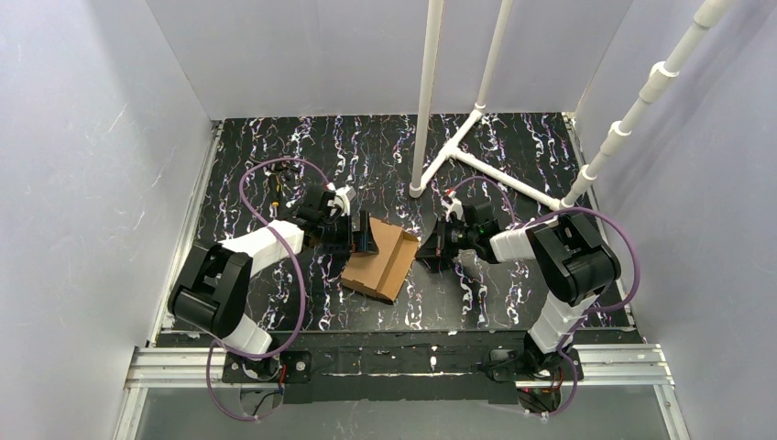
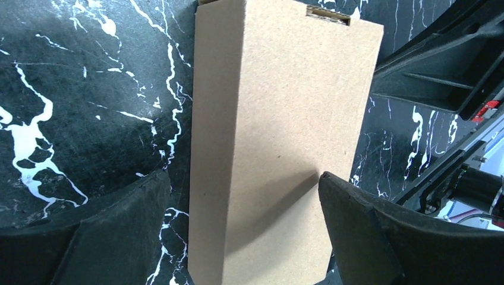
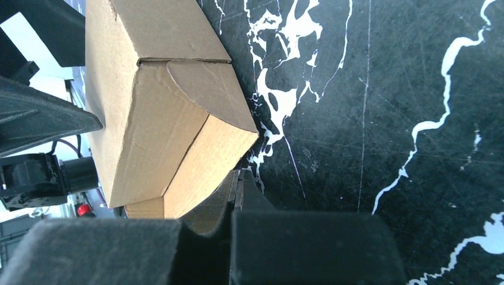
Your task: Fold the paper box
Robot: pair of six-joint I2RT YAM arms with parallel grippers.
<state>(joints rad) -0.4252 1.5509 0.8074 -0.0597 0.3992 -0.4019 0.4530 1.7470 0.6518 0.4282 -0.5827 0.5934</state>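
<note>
Left gripper (image 2: pixel 242 184): wide open, its two fingers (image 2: pixel 119 231) set on either side of the box's near end.
Left contact: the right-hand finger overlaps the edge of the top panel and throws a shadow on it. A strip of table shows between the other finger and the box. Whether either pad presses the cardboard cannot be told.
Right gripper (image 3: pixel 236 184): fully closed, fingers together, tips right at the box's end corner. Whether they pinch a cardboard edge there cannot be told.
Box (image 1: pixel 380 263): brown cardboard, partly folded, lying on the table midway between the two grippers and a little nearer the arm bases.
Box top: one flat, plain panel with a narrow slot (image 2: pixel 328 15) at its far edge.
Box end: in the right wrist view, a rounded flap (image 3: pixel 208 89) is folded over the end and creased panels slope down to a corner.
Table (image 1: pixel 275 156): black with white marbled veins.
Pipes (image 1: pixel 429 92): a white frame stands on the far right part of the table, behind the right gripper and well apart from the box.
Cables (image 1: pixel 266 170): purple loops run along each arm, clear of the box.
In the way: each gripper closes off one end of the box.
</note>
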